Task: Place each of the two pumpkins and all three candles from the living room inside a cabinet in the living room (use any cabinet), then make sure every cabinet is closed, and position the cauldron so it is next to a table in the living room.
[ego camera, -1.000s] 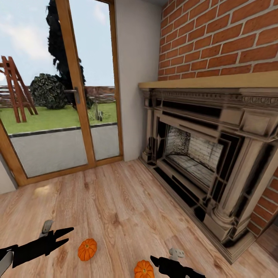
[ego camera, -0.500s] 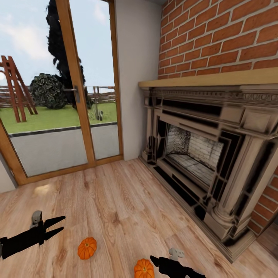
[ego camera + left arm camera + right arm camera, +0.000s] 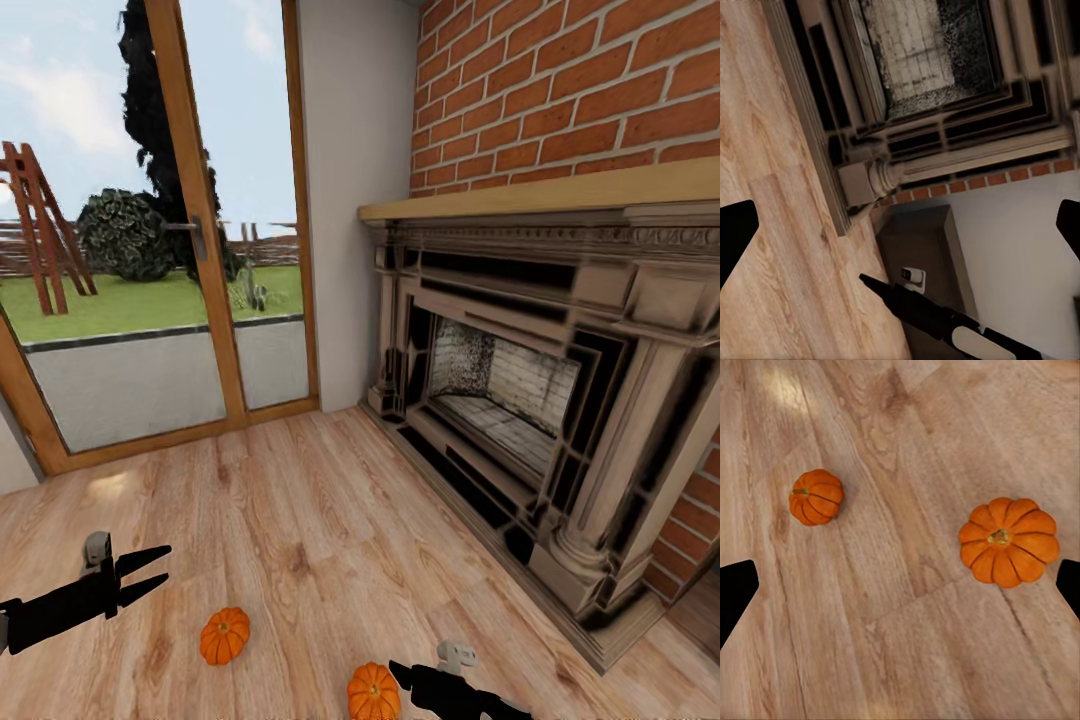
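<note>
A red brick wall (image 3: 570,90) fills the far right of the room, and against it stands a big carved fireplace (image 3: 530,400) with a light wooden mantel (image 3: 540,197) on top. To the left of it, a glass door with a wooden frame (image 3: 200,230) shows a green garden outside. The wooden floor (image 3: 300,520) covers the whole near part of the scene. The left gripper (image 3: 148,572) hangs over the floor at the near left; its two black fingers are apart, with nothing between them. The right gripper (image 3: 400,673) is at the near edge, a little to the right of the middle; in the right wrist view its two fingertips sit at the two edges of the picture, so its fingers are also apart and hold nothing. The two pumpkins lie on the floor between the arms, apart from each other. One pumpkin (image 3: 224,636) is near the left gripper, to its right and not touching it. The other pumpkin (image 3: 373,692) lies just beside the right gripper, on its left side.
</note>
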{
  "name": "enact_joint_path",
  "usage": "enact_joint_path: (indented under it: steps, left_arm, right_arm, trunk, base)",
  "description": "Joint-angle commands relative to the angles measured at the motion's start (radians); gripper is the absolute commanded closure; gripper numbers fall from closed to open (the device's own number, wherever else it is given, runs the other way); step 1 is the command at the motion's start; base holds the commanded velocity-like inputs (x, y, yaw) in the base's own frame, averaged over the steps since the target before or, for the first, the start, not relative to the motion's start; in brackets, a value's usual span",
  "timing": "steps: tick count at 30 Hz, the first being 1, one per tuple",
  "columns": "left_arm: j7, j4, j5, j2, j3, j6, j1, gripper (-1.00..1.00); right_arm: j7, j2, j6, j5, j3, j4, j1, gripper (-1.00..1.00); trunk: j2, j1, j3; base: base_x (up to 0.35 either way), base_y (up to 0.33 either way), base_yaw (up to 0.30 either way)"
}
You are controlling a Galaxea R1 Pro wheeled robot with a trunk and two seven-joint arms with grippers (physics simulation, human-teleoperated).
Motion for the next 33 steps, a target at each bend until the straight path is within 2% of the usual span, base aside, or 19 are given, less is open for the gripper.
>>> enact_joint_path:
  steps: [1, 10, 15, 19, 21, 26, 33]
  left_arm:
    - [-0.001, 0.0, 0.004, 0.001, 0.001, 0.008, -0.001, -1.0]
    - [-0.004, 0.0, 0.006, 0.001, 0.029, 0.006, -0.001, -1.0]
    - [-0.004, -0.001, 0.007, 0.001, 0.03, 0.006, -0.001, -1.0]
    - [-0.006, -0.001, 0.007, 0.001, 0.033, 0.007, -0.001, -1.0]
    - [-0.006, -0.001, 0.007, 0.001, 0.035, 0.007, -0.001, -1.0]
    - [-0.006, -0.001, 0.007, 0.001, 0.035, 0.007, -0.001, -1.0]
    - [-0.006, -0.001, 0.008, 0.0, 0.035, 0.007, -0.001, -1.0]
  right_arm:
    - [0.003, 0.0, -0.005, -0.008, 0.008, 0.002, -0.001, -1.0]
    - [0.005, 0.001, -0.003, -0.01, 0.008, 0.002, -0.001, -1.0]
    - [0.046, 0.002, 0.011, -0.015, 0.001, 0.002, -0.001, -1.0]
    - [0.053, 0.004, 0.075, -0.044, -0.019, 0.002, -0.004, -1.0]
    - [0.052, 0.003, 0.118, -0.08, -0.035, 0.002, -0.01, -1.0]
    - [0.042, 0.002, 0.142, -0.129, -0.043, 0.001, -0.037, -1.0]
    - [0.001, -0.001, 0.143, -0.138, -0.044, -0.033, -0.048, -1.0]
  trunk:
    - [-0.008, 0.004, -0.004]
    - [-0.071, 0.038, -0.032]
    - [-0.106, 0.057, -0.048]
    - [-0.134, 0.073, -0.061]
    - [-0.148, 0.08, -0.067]
    - [-0.183, 0.1, -0.083]
    - [-0.232, 0.126, -0.104]
  base:
    - [0.0, 0.0, 0.0]
    - [0.0, 0.0, 0.0]
    - [0.0, 0.0, 0.0]
    - [0.0, 0.0, 0.0]
    - [0.0, 0.0, 0.0]
    - [0.0, 0.0, 0.0]
    - [0.0, 0.0, 0.0]
